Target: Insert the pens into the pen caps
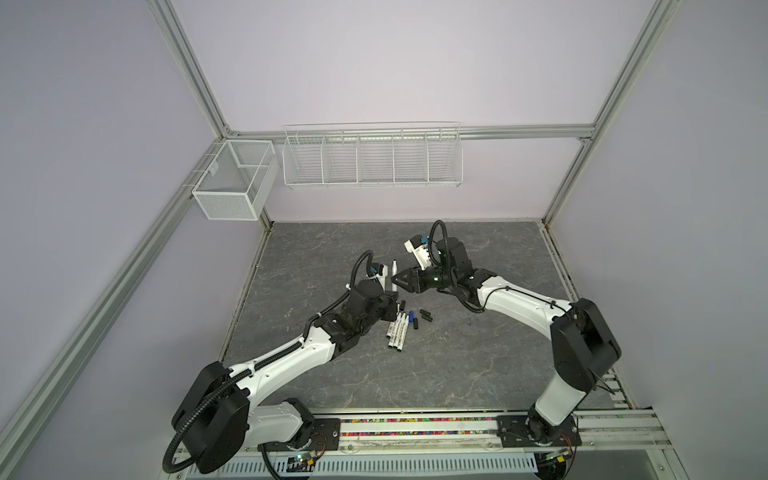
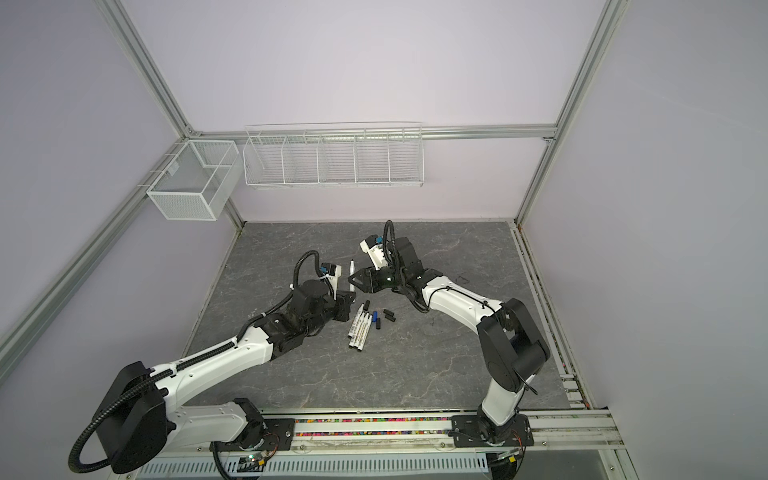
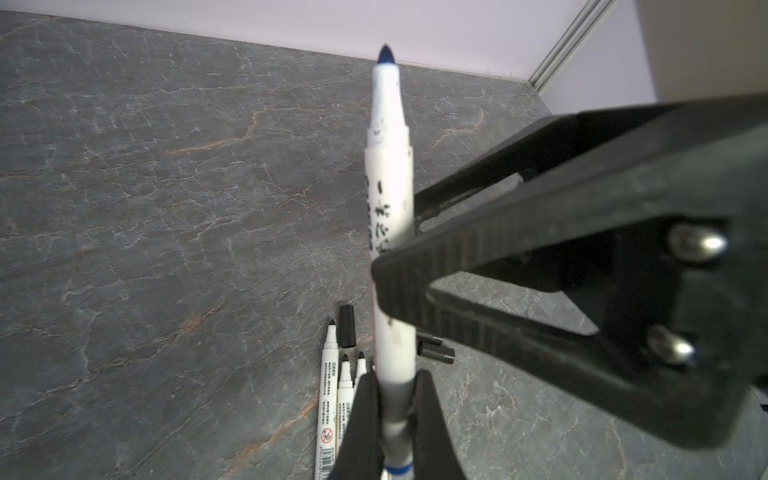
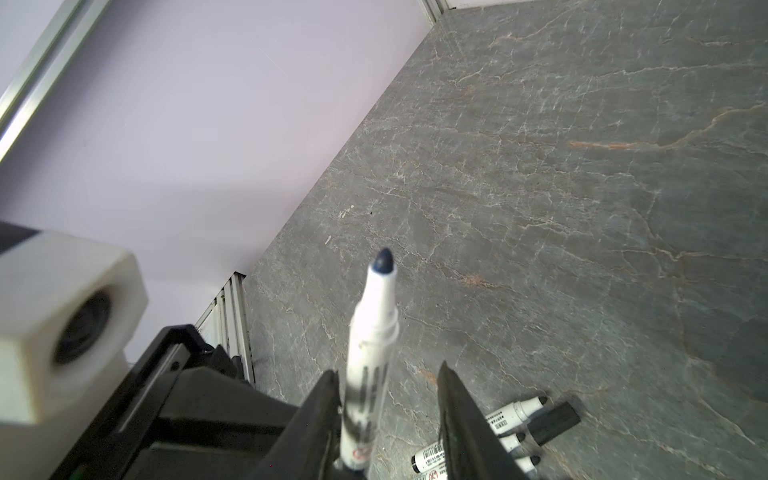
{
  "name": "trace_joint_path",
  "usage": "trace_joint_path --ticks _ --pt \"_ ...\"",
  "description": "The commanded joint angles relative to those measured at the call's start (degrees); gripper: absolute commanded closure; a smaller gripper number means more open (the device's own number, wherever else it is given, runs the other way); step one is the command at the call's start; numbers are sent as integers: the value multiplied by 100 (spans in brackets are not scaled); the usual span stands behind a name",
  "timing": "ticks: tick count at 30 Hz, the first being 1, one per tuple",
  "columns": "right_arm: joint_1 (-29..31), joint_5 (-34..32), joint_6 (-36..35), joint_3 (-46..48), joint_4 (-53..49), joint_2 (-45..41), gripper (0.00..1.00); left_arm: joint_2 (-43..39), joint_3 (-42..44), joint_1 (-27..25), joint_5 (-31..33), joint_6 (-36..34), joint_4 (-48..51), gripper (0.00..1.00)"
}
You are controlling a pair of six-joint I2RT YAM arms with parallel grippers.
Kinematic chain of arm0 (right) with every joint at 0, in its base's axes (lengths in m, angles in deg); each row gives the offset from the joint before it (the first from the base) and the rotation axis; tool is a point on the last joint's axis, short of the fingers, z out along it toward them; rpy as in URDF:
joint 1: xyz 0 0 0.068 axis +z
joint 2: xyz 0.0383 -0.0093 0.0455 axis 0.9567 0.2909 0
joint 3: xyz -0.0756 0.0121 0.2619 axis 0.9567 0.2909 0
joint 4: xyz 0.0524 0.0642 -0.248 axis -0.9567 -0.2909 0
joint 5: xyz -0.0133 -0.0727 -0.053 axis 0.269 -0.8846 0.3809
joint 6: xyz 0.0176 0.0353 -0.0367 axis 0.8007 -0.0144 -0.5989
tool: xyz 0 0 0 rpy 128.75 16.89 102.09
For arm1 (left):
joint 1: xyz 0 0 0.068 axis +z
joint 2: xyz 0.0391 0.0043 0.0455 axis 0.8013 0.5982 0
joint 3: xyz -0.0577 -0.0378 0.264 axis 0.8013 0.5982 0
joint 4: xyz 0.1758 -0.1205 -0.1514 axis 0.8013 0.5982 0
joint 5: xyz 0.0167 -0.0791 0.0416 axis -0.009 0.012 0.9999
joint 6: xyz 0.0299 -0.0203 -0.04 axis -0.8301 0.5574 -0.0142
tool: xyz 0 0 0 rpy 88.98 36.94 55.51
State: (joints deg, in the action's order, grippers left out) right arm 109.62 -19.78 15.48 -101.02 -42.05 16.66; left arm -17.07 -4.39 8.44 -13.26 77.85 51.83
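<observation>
The left gripper [image 3: 392, 384] is clamping the blue-banded lower end of a slim white marker pen with a dark blue felt tip [image 3: 388, 187], its jaws pressed tight on the barrel. The pen is hanging clear above the middle of the grey marbled worktop [image 1: 457, 365]. Its long axis is rising from the gripper toward the far edge, with the felt tip uppermost.

The right gripper [image 4: 387, 370] is straddling the middle of the same barrel from the right-hand side, its black jaws standing apart. In the right wrist view, one finger [image 4: 320, 407] is lying against the lettering and the other [image 4: 457, 415] is showing a clear gap.

Just nearer the front edge, four white marker pens with black tips [image 1: 397, 330] are lying side by side on the worktop. Their long axes are running front to back and their uncapped tips are pointing toward the far edge.

A short blue cylindrical plastic cap [image 1: 411, 314] is lying just right of those tips. Four short black plastic caps are lying around it:
- One [image 1: 402, 306] is at the pen tips.
- One [image 1: 414, 323] is beside the blue cap.
- Two [image 1: 426, 315] are paired a little further right.
</observation>
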Motion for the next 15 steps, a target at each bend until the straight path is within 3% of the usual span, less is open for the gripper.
trace_joint_path --ticks 1,7,15 --pt "37 58 69 -164 270 14 65 4 18 -60 -117 -130 -88 100" --pt "35 20 85 -175 309 30 72 137 -82 -97 -270 -214 -6 100" --pt "32 166 182 -135 342 41 92 121 -89 -106 -140 -159 -19 100"
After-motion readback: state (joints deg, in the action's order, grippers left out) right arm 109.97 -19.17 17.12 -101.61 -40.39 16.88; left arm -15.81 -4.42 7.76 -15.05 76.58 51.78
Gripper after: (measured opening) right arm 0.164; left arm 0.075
